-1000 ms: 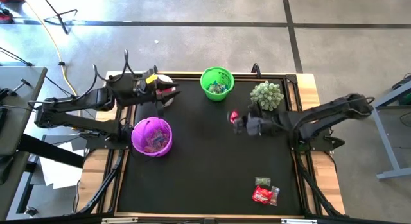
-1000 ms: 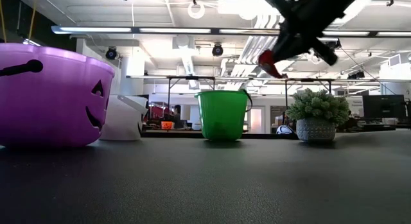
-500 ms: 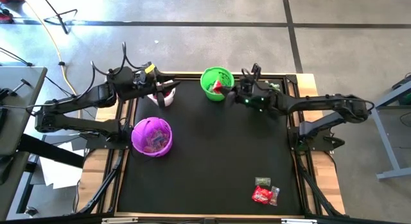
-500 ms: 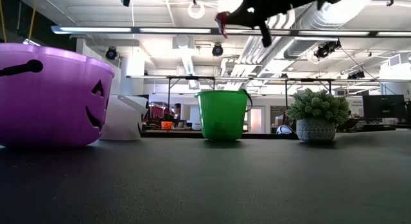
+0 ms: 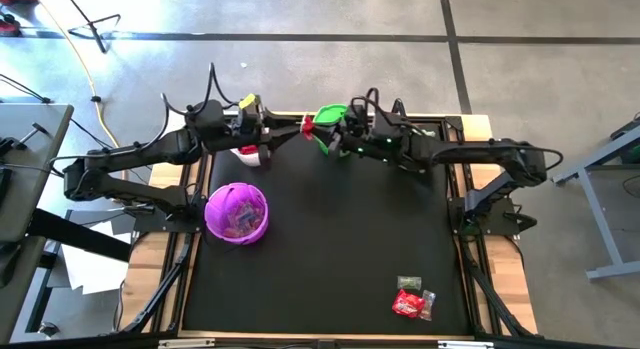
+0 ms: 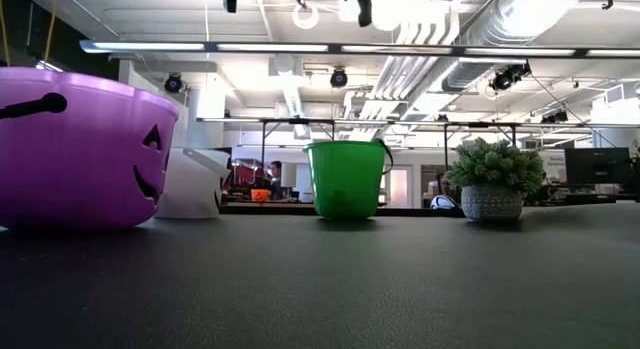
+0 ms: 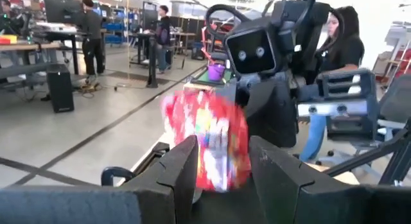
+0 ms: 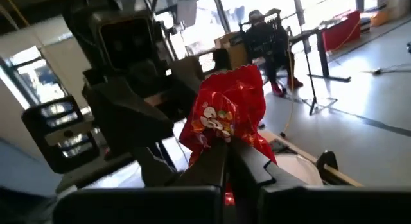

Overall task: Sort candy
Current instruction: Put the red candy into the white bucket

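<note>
One candy, a shiny red packet [image 5: 308,126], hangs in the air near the table's far edge, between my two grippers. My right gripper [image 5: 318,129] has come from the right and is shut on it, over the green cup [image 5: 330,116]. My left gripper [image 5: 295,127] faces it from the left, open. In the left wrist view its fingers [image 7: 183,163] stand on either side of the red packet [image 7: 209,144]. More candy [image 5: 413,297], red, green and silvery, lies in a small pile at the near right of the mat. My right gripper [image 8: 226,147] pinches the red packet by one end [image 8: 226,135] between its two fingers. The fingers lie about level and point toward the table's left. The packet is lifted clear and stands out beyond the fingertips. My left gripper: I cannot tell whether its fingers touch the packet.
A purple pumpkin bucket [image 5: 237,211] with candy in it stands at the left of the mat. A white cup [image 5: 248,155] sits under my left arm at the far left. In the low view a potted plant [image 6: 492,184] stands to the right of the green cup [image 6: 346,179]. Black mat [image 5: 330,249].
My right gripper has carried the red packet from mid-right of the table up and toward the far left, past the green cup, and stays shut on it. My left gripper has moved right from over the white cup and now faces it.
</note>
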You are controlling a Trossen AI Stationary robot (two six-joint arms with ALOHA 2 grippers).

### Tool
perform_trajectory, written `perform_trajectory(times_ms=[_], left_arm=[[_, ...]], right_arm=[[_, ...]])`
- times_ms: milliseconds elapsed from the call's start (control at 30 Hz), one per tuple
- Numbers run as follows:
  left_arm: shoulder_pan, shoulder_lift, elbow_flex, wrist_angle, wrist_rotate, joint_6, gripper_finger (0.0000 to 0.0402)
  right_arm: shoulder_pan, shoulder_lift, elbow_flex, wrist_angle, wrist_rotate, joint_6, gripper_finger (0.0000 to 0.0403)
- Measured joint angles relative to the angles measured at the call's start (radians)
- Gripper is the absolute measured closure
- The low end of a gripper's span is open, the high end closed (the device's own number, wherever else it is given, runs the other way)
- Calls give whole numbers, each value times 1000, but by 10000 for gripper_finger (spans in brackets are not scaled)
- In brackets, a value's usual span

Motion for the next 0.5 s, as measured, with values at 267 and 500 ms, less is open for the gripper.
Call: perform_trajectory(times_ms=[267, 500], left_arm=[[-1, 8, 0, 9, 0, 40, 273], [-2, 17, 0, 50, -3, 39, 273]], right_arm=[[19, 28, 60, -60, -37, -38, 399], [19, 27, 60, -55, -40, -43, 399]])
